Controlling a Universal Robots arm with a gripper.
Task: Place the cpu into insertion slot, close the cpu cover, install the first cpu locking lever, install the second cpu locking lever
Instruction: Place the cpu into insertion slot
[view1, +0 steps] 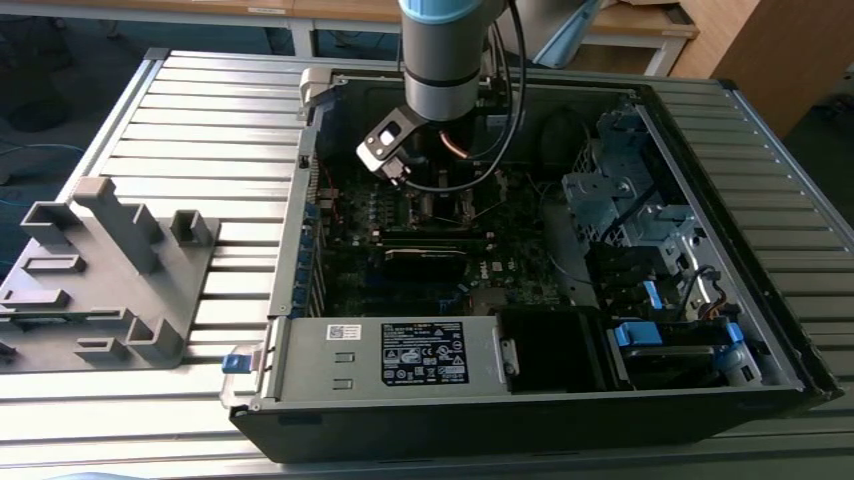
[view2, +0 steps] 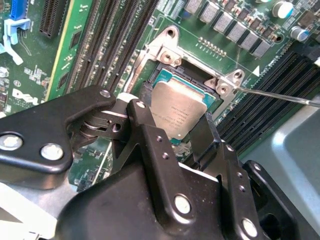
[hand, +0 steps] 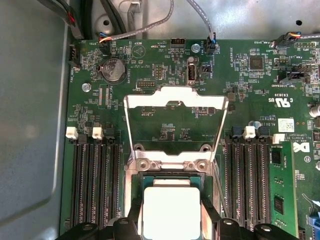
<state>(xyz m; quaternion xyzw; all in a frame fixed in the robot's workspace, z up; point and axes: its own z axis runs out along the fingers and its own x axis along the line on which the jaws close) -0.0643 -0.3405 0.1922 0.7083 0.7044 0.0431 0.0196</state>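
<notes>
In both wrist views the cpu (view2: 178, 106) (hand: 171, 209), a flat square chip with a dull silver top, sits between the two black fingers of my gripper (view2: 172, 116) (hand: 171, 226), which is shut on its edges. It hangs just over the insertion slot (view2: 165, 76) (hand: 170, 178) on the green motherboard. The cpu cover (hand: 175, 97), a silvery frame with a square opening, is swung open away from the slot on its hinge. A thin wire locking lever (view2: 280, 95) sticks out beside the slot. In the exterior view the arm (view1: 441, 70) reaches down into the open computer case.
Black memory slots (hand: 95, 185) (hand: 247, 185) flank the socket on both sides. Cables (hand: 150, 27) run along the board's far edge. The case walls (view1: 287, 250) and drive cages (view1: 641, 210) surround the board. A grey fixture (view1: 107, 270) stands on the slatted table at the exterior view's left.
</notes>
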